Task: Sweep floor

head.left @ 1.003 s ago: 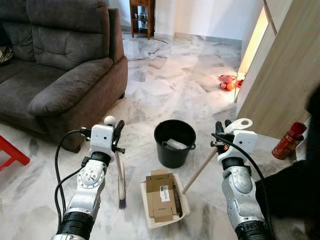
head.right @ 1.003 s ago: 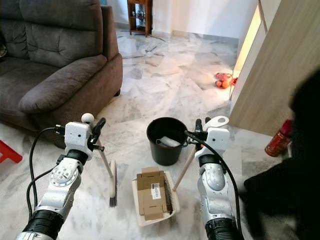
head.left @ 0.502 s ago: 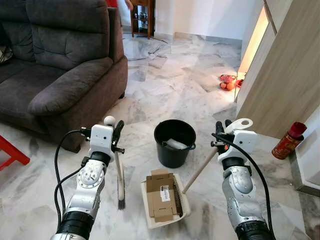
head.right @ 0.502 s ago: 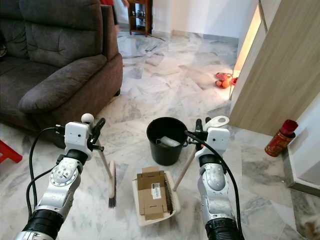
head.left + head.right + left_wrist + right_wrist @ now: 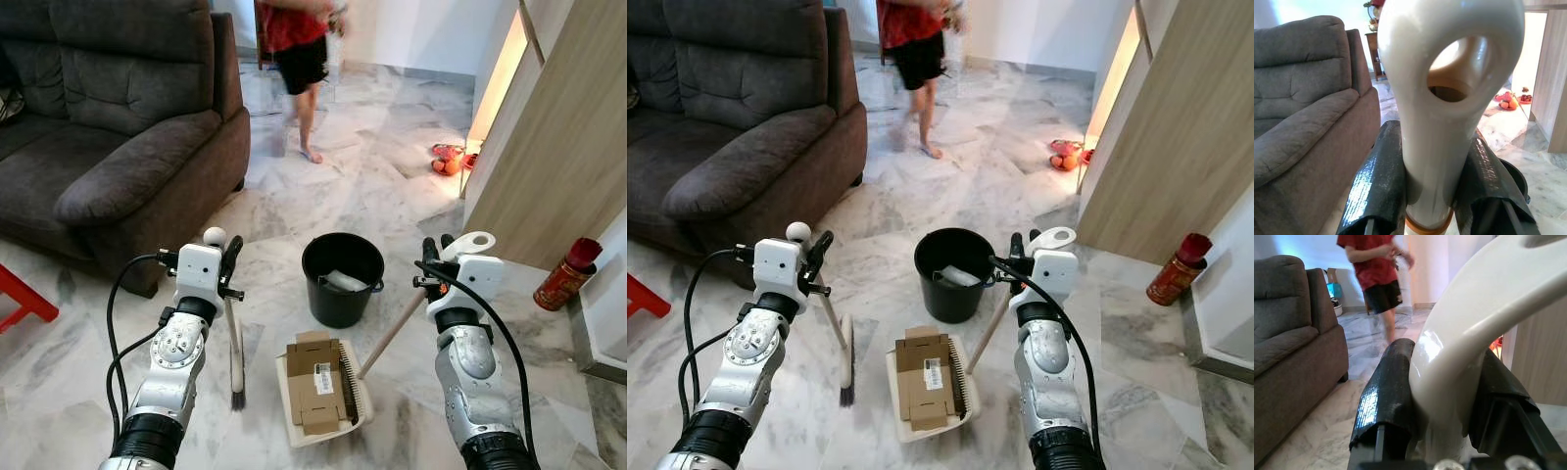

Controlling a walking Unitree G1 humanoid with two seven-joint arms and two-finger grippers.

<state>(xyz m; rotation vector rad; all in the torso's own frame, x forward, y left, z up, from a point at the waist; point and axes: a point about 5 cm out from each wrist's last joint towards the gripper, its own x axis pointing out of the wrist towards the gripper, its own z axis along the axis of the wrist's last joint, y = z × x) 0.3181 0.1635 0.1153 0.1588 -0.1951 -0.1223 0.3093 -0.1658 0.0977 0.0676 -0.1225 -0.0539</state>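
Your pincers grip both sweeping tools before the round black plastic bucket (image 5: 342, 279).

Left pincer (image 5: 229, 266) clamps the cream long-handled brush (image 5: 236, 362); right pincer (image 5: 433, 257) clamps the cardboard-filled cream dustpan (image 5: 325, 387), which lies just short of the bucket's near side.

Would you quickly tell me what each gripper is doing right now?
Left gripper: closed on the white-handled broom.
Right gripper: closed on the cream dustpan's long handle.
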